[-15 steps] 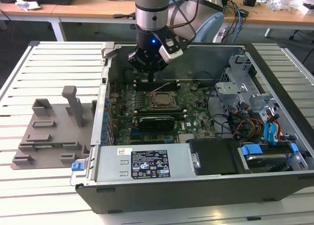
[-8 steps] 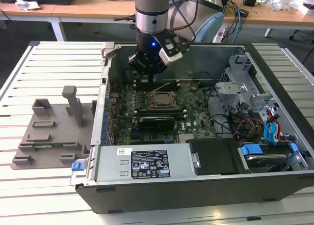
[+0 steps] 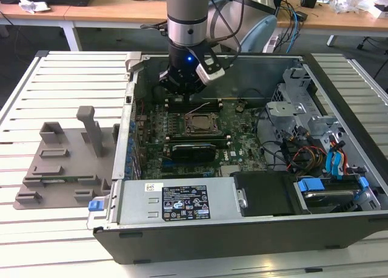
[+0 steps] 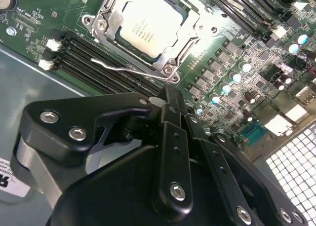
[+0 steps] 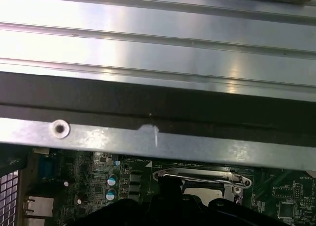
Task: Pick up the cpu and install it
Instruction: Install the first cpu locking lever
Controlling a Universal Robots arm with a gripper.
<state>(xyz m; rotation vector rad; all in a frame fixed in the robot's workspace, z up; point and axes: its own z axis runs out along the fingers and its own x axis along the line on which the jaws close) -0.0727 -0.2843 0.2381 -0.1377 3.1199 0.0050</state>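
Cpu (image 4: 148, 27): seated in the motherboard socket (image 4: 101, 23), silver top showing, inside the open computer case (image 3: 182, 229).
Pincer (image 3: 182, 84): above the board just beside the socket, fingers closed, holding nothing.

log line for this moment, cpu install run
stage: cpu seated in socket | gripper: above board, nothing held | socket lever: unlatched | tray: left of case

Open computer case (image 3: 242, 229) on slatted table (image 3: 36, 84); grey plastic tray (image 3: 66, 162) beside it, on exterior view's left.
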